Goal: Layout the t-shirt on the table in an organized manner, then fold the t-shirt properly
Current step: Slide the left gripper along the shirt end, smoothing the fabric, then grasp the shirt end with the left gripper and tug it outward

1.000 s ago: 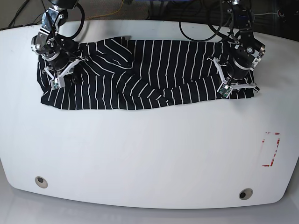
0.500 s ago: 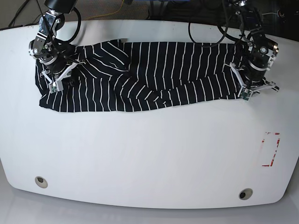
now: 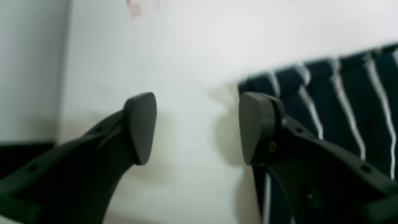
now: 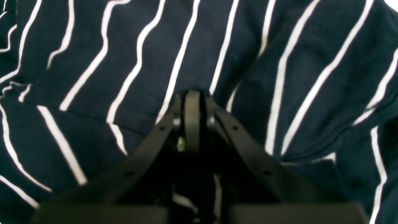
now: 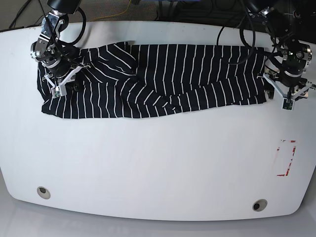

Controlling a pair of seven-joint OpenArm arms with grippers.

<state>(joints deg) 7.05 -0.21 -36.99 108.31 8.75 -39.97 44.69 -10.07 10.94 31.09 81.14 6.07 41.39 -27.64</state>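
Moved: left gripper (image 3: 197, 127) slid off the t-shirt (image 5: 163, 79) edge, jaws now apart, empty | right gripper (image 4: 192, 102) pinched together on t-shirt's opposite end | t-shirt stretched flat on table (image 5: 148, 163)

Cables (image 5: 210, 27): black leads are seen looping over the far edge of the white surface, some lying on it in curves, others trailing back into the dark area behind.
Yellow cable (image 5: 129, 9): a thin yellow lead is seen in the background at the top, running across the floor beyond the far edge.
Background floor (image 5: 123, 10): a grey-brown strip is visible along the top of the base view; detail cannot be made out.
Dark equipment (image 5: 197, 7): black shapes are seen at the top centre and top right, too dim to be identified.
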